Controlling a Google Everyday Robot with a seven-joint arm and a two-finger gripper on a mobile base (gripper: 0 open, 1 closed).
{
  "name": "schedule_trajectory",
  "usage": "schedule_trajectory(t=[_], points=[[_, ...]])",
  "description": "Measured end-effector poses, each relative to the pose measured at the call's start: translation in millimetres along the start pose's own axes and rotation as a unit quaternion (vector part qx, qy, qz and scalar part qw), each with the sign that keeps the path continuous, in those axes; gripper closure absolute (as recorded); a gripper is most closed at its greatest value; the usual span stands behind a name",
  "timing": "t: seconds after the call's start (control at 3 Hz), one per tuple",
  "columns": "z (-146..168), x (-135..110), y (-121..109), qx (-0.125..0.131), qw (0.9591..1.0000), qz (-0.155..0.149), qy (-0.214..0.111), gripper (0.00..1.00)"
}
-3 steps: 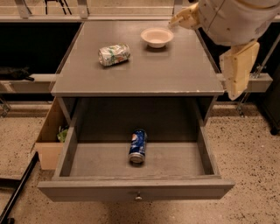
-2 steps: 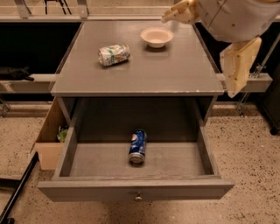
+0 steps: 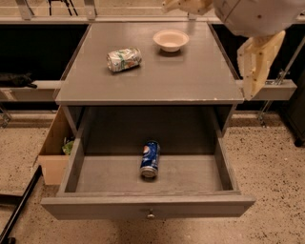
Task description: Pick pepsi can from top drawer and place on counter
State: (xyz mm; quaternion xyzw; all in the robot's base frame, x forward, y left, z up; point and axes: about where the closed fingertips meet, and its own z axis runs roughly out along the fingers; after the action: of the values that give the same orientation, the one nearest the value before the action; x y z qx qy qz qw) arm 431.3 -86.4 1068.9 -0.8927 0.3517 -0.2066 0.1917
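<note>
Speckled beige floor point(image 3: 267, 162) with dark grains, filling the lower part on both sides. On both sides of the table point(image 3: 143, 76), black shadow, crossed left and right by a pale horizontal rail point(image 3: 28, 91). Tan cardboard box point(image 3: 52, 155) open on the floor, just beside the table's left side, something green inside. Thin black bar point(image 3: 19, 209) lying slanted at bottom left. Tool point(image 3: 183, 5) at the top edge, above the table's far side.

My gripper point(image 3: 185, 5) hangs at the very top of the view, pointing left; my white arm point(image 3: 255, 16) fills the upper right corner.
</note>
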Motion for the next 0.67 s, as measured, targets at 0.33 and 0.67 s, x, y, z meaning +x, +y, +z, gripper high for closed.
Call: schedule_trajectory(t=[0.33, 0.67], points=[[0, 0, 0, 0.000, 1.0000, 0.000, 0.000, 0.00], [22, -12, 4, -0.026, 0.9995, -0.005, -0.020, 0.00]])
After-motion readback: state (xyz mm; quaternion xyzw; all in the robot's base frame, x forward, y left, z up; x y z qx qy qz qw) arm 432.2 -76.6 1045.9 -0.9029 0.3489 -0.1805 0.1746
